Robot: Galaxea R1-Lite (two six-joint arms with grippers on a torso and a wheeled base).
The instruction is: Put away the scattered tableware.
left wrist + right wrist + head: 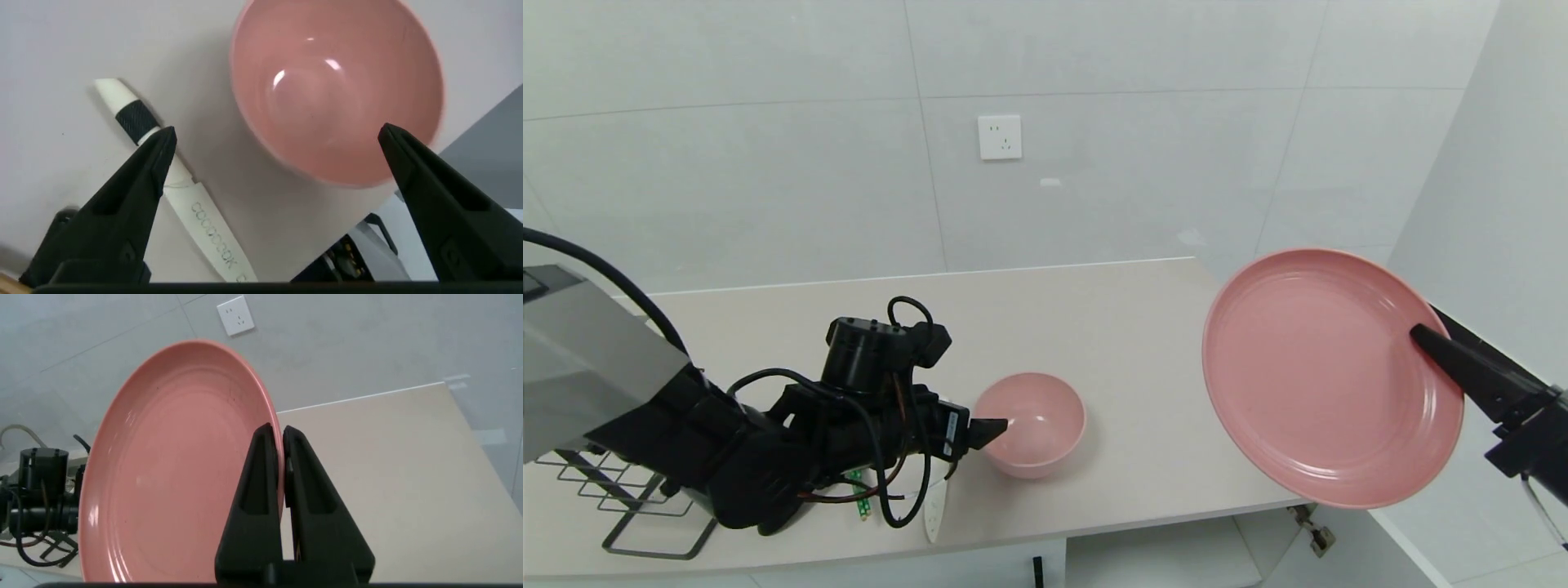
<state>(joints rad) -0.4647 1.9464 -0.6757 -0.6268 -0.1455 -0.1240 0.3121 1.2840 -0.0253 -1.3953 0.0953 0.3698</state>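
A pink bowl (pixel 1031 423) stands upright on the beige counter (pixel 1111 327), near its front edge. My left gripper (pixel 987 433) hovers at the bowl's left rim, open and holding nothing. From the left wrist, the bowl (pixel 337 82) lies just beyond the spread fingers (pixel 151 167) of that gripper (pixel 278 143). A white knife (pixel 935 508) with a black band (pixel 135 121) rests on the counter beside the bowl. My right gripper (pixel 1425 339) is shut on the rim of a pink plate (pixel 1327 376), held tilted in the air off the counter's right end. The right wrist view shows this gripper (pixel 279 437) pinching the plate (pixel 172 474).
A black wire rack (pixel 629 506) stands at the counter's front left, below my left arm. Small green sticks (pixel 862 502) lie under the left wrist. Tiled walls close off the back and right, with a socket (pixel 1000 136). The counter's back half is bare.
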